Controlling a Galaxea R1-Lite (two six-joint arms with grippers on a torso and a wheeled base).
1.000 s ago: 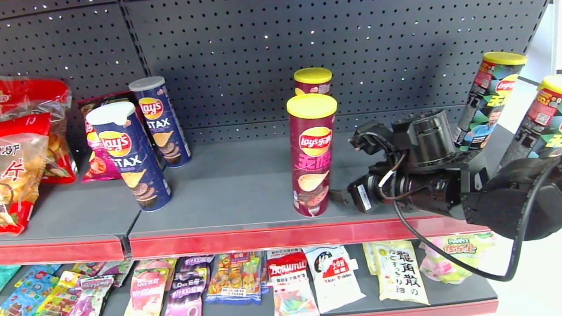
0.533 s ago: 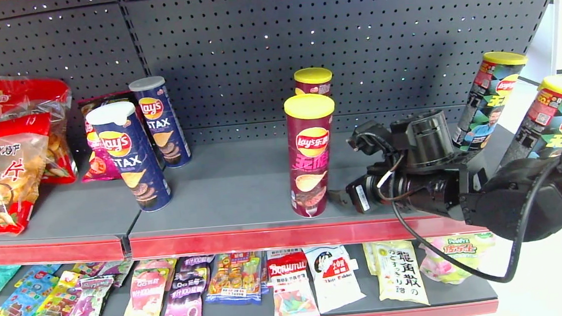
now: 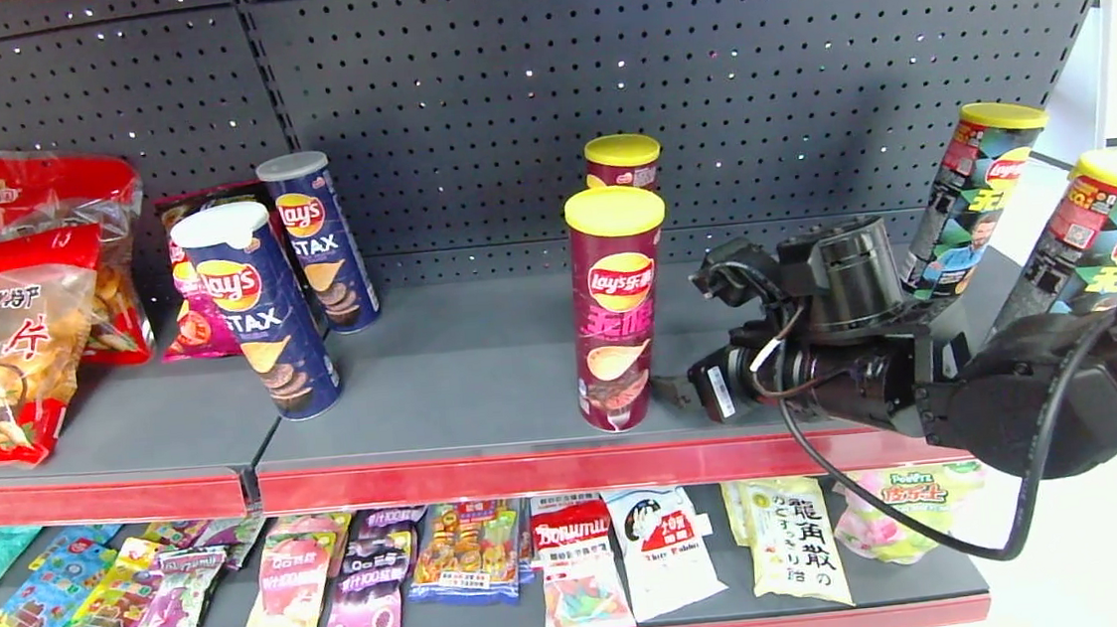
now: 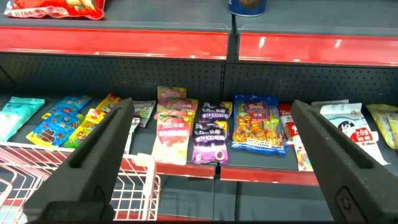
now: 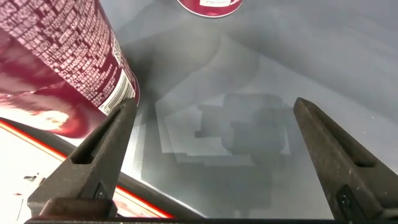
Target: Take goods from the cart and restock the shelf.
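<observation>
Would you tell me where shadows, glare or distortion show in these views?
Head view: the lens leans the right cans outward; the floor beyond is washed out. Right wrist view: a blocky shadow lies on the shelf. Left wrist view: glare streaks the red edge.

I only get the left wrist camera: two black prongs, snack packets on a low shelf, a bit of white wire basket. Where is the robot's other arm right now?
Observer: The right gripper is at the upper shelf, one level above your packets, right beside a maroon can.
Operator: Is it holding that can?
Observer: No. In the right wrist view its jaws are open, and the can stands upright just outside them, near the shelf's front edge.
Operator: Any more of those cans up there?
Observer: Yes, a second maroon can stands behind the first, close to the back panel.
</observation>
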